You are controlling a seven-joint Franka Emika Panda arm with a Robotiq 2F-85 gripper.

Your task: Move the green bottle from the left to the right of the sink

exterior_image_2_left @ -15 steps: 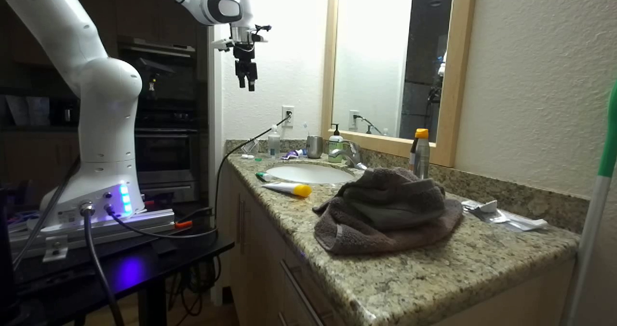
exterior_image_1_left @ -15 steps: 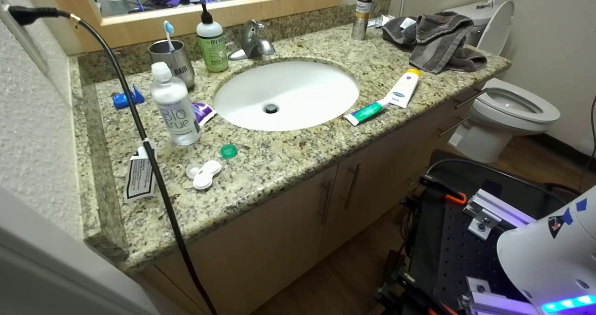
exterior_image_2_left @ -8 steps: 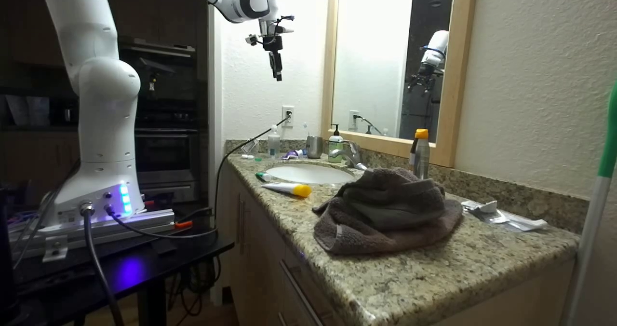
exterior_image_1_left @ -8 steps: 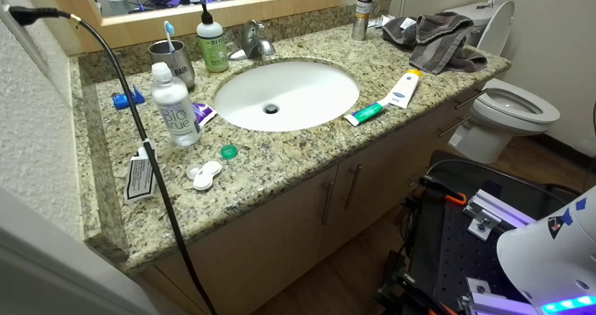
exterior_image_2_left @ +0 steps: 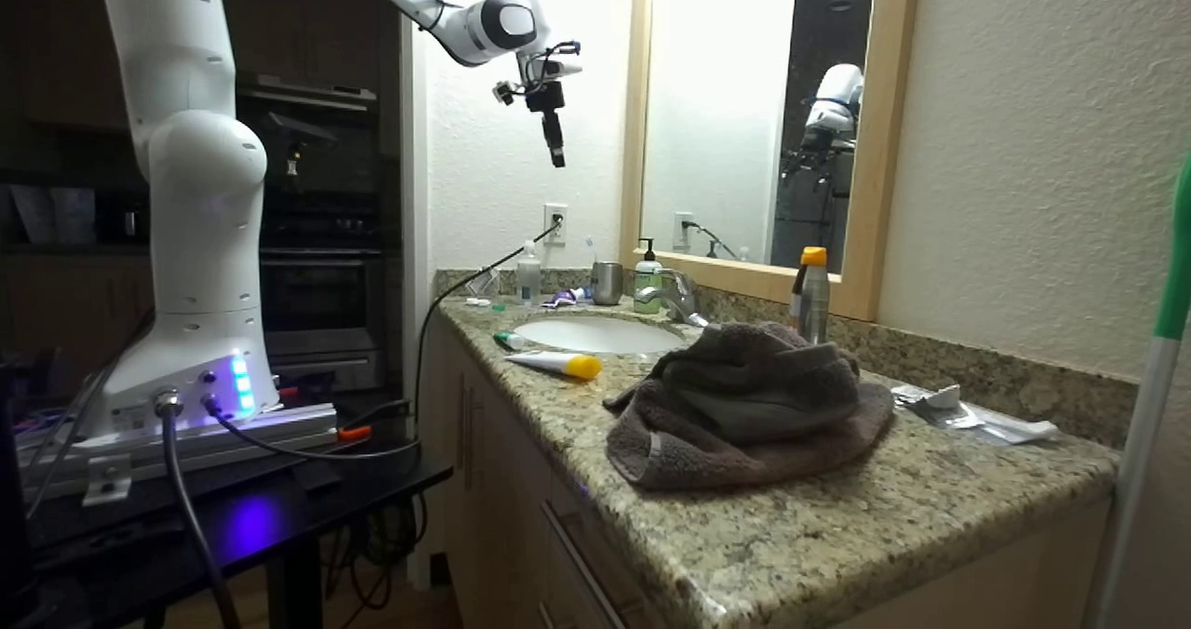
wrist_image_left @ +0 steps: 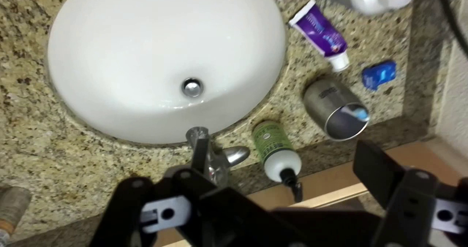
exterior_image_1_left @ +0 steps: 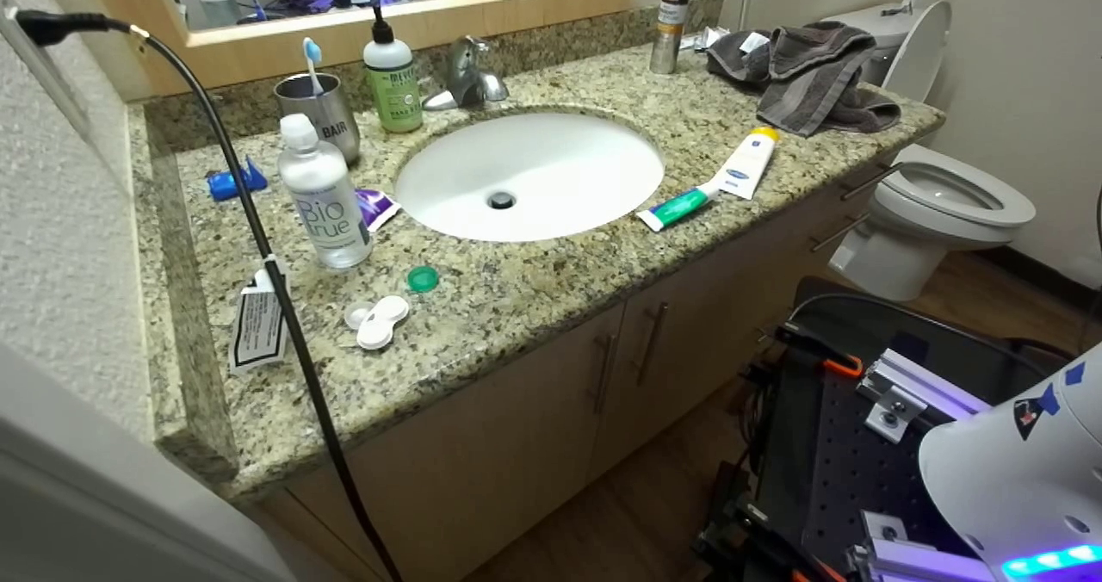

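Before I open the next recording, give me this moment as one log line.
green bottle: upright, left of sink, beside faucet | hand: open, empty, high above counter | grasp: not yet made | move right: pending

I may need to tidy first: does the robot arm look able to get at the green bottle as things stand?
Probably yes. The gripper hangs open above the counter, and nothing covers the green bottle in the wrist view. The faucet and cup stand either side, so room may be tight.

Hand (exterior_image_2_left: 557, 158) nearer mirror (exterior_image_2_left: 716, 117) (more tilted)
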